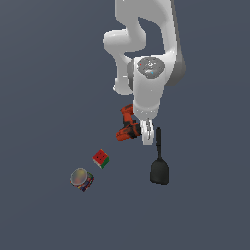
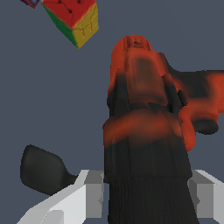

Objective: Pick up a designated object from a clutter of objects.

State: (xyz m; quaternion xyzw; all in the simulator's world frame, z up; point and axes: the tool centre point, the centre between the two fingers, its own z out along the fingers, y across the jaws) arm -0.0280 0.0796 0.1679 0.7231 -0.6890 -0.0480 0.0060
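The orange-red and black drill [image 1: 127, 126] lies on the dark floor under the white arm. In the wrist view the drill [image 2: 144, 109] fills the frame, its black end running down between the two fingers. My gripper [image 1: 144, 135] [image 2: 148, 194] straddles that black end, and the left pad [image 2: 94, 192] and the right pad [image 2: 202, 192] both press against its sides. From the exterior view I cannot tell whether the drill is off the floor.
A black spatula [image 1: 159, 168] [image 2: 41, 170] lies just to the exterior view's right of the gripper. The red-green cube [image 1: 101, 158] [image 2: 74, 19] sits further towards the exterior view's lower left. Beyond it stands the round can [image 1: 82, 179].
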